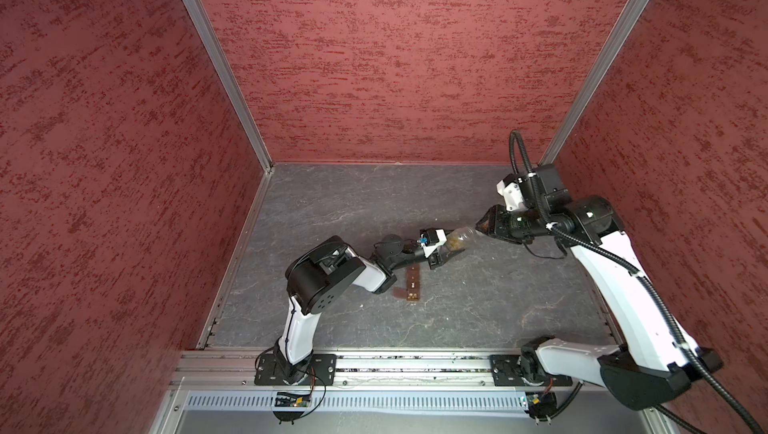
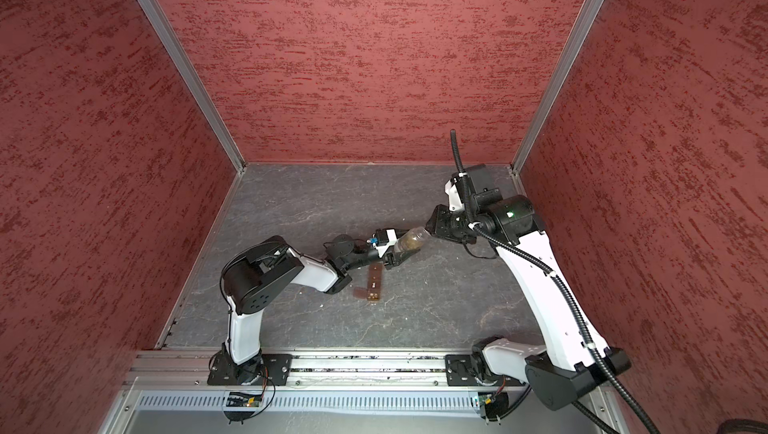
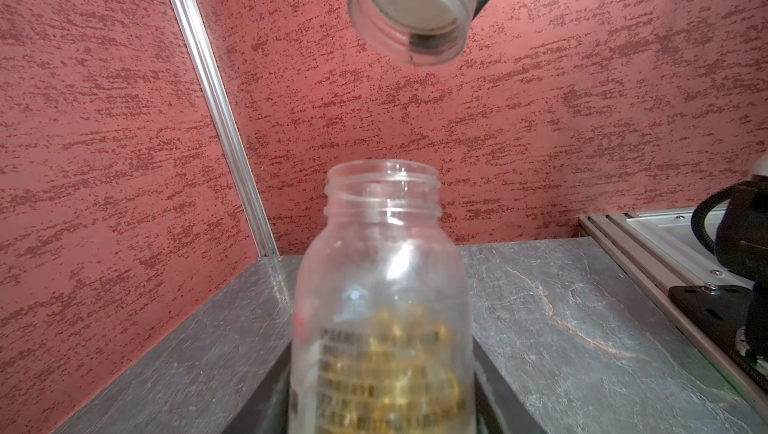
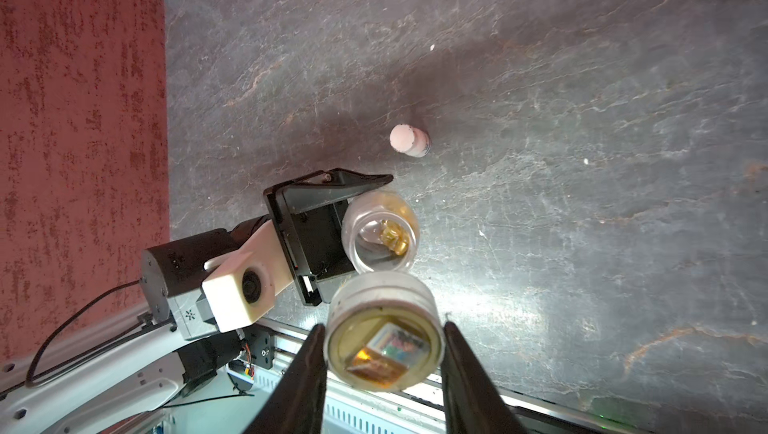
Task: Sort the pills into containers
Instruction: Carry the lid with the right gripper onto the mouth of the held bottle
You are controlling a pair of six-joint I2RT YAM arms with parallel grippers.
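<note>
1. The open bottle (image 1: 459, 240), pills (image 4: 395, 236) inside, is gripped by the left pincer (image 1: 444, 250)
2. The box (image 1: 413, 284) is laid on the counter (image 1: 478, 307) just robot-side of the bottle, long axis near-to-far, nearest the left pincer
3. The cap (image 4: 382, 344) is held clear by the right pincer (image 4: 382, 326)

The right gripper (image 4: 383, 324), at the frame's near edge, clamps a clear cap (image 4: 382, 353) between its two dark fingers (image 4: 303, 382), just beside the open clear bottle (image 4: 411, 253) of yellow capsules (image 4: 395, 238) that the left gripper (image 4: 361, 232) holds at mid-frame, while a small pinkish vial (image 4: 409, 141) rests apart on the grey table (image 4: 582, 78).
</note>
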